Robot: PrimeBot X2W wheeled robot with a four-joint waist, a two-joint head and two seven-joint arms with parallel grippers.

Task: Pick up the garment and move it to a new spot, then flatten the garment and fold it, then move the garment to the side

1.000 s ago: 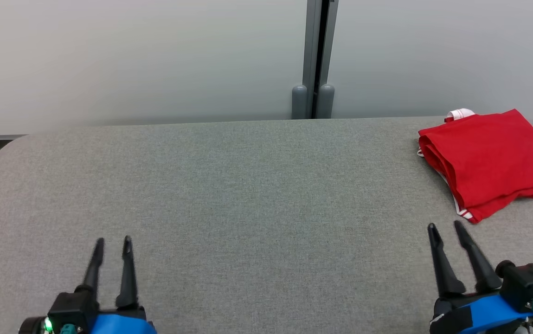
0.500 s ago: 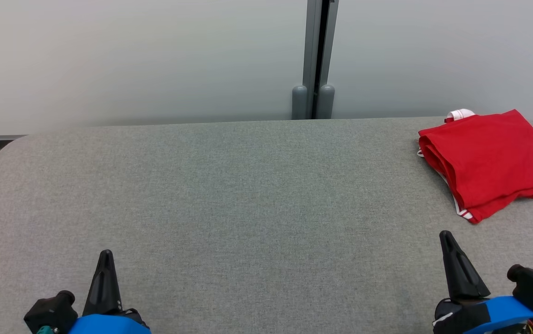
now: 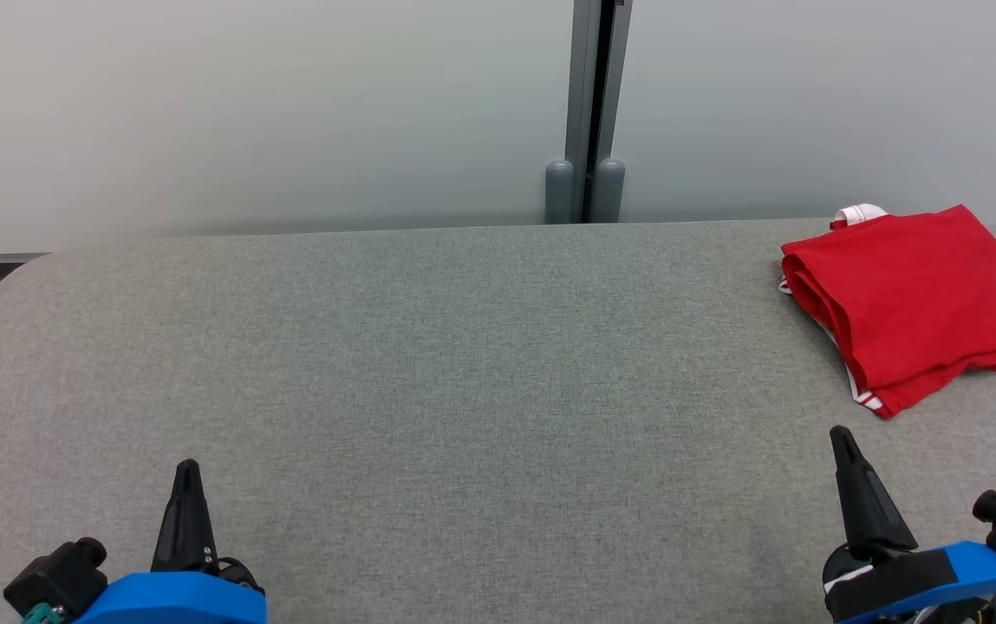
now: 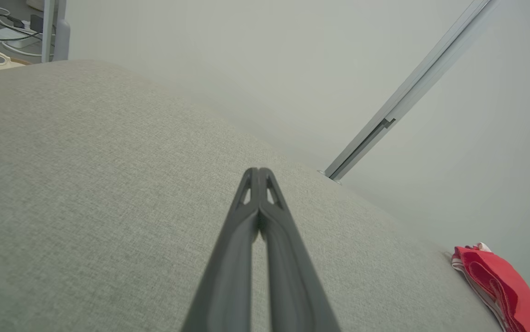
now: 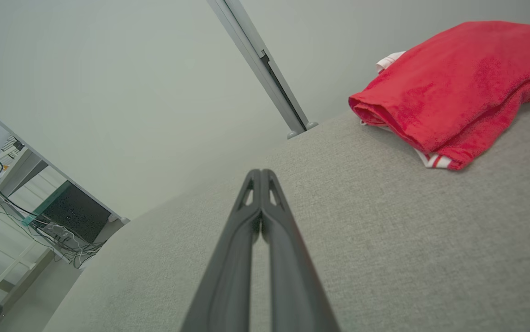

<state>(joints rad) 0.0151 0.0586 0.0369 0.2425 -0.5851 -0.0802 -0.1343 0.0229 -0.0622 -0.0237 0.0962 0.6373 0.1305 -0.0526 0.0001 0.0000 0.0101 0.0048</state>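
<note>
A folded red garment (image 3: 914,295) with white trim lies at the far right of the grey table (image 3: 463,364); it also shows as the garment (image 5: 449,87) in the right wrist view and the garment (image 4: 500,286) at the left wrist view's lower right. My left gripper (image 3: 187,472) sits at the lower left, shut and empty, far from the cloth. Its fingertips meet at the left gripper (image 4: 259,171). My right gripper (image 3: 840,438) is shut and empty, just in front of the garment's near corner, apart from it. The right gripper (image 5: 261,173) shows tips pressed together.
A pale partition wall with a grey post (image 3: 589,113) stands behind the table. The table's rounded left corner (image 3: 21,269) drops off to a floor with cables (image 4: 2,27). A dark box and wires (image 5: 71,212) lie off the table's side.
Both grippers went from open to shut and drew back toward the near edge, rotating so each shows edge-on. The garment has not moved.
</note>
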